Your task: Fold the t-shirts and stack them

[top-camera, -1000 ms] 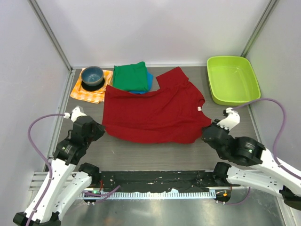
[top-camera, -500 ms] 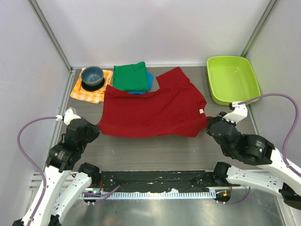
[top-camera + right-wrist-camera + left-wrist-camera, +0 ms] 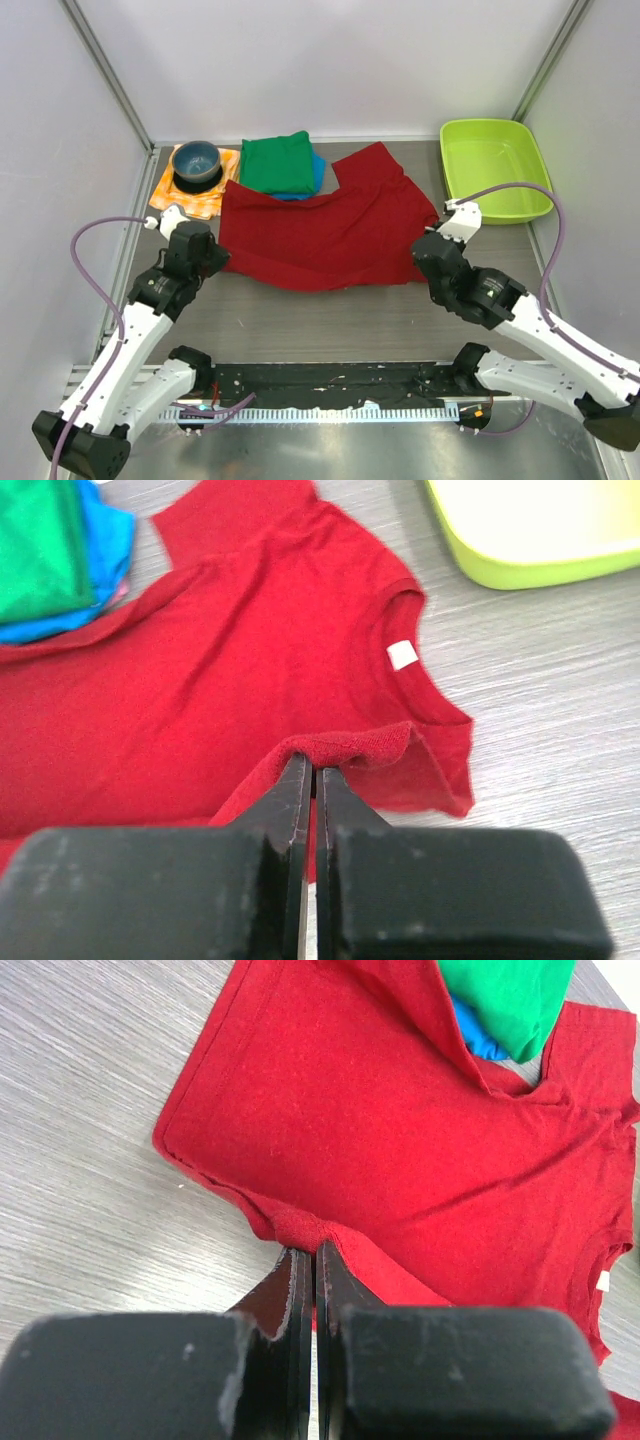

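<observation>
Pinching the red shirt (image 3: 330,235) at its near edge, L gripper (image 3: 314,1252) and R gripper (image 3: 314,765) each clamp tight on a bunched fold, w/ both grippers raised well above the table (image 3: 330,320). Shirts: 3. Red is spread mid-table, and the green shirt (image 3: 277,162) lies folded atop the blue shirt (image 3: 317,172) at the far edge. Blue is mostly hidden, only its right edge showing.

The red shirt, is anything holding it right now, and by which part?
Both tools hold the red shirt: the left tool pinches its near edge by the hem, the right tool a fold by the collar.
</observation>
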### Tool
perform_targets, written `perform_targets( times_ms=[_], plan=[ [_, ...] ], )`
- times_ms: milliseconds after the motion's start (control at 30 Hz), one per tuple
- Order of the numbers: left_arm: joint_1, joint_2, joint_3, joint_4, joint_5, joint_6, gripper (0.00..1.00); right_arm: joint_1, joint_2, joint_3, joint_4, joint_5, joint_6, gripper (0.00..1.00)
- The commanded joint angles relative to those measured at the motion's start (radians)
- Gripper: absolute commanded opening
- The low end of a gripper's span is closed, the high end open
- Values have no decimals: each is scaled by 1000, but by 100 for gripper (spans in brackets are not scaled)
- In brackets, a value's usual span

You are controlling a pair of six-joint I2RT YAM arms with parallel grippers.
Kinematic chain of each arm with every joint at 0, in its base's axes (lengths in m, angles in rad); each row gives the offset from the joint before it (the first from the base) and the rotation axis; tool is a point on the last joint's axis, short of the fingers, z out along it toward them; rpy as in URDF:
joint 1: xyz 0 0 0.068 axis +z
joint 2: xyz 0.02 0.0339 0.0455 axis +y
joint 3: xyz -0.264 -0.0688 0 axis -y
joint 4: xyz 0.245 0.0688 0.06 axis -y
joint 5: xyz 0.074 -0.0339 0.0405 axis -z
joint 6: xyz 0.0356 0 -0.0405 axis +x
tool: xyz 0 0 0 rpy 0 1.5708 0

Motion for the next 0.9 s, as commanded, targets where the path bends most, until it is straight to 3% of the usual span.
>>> perform_targets(
  times_ms=[0, 333, 867],
  plan=[
    [9, 21, -37, 112, -59, -16, 0, -184, -4, -74, 198, -191, -94, 1],
    [73, 119, -101, 204, -19, -30, 0, -394, 107, -105, 330, -389, -120, 1],
    [176, 448, -48, 411, 70, -31, 0, -482, 386, 1, 505, -497, -142, 1]
  ],
)
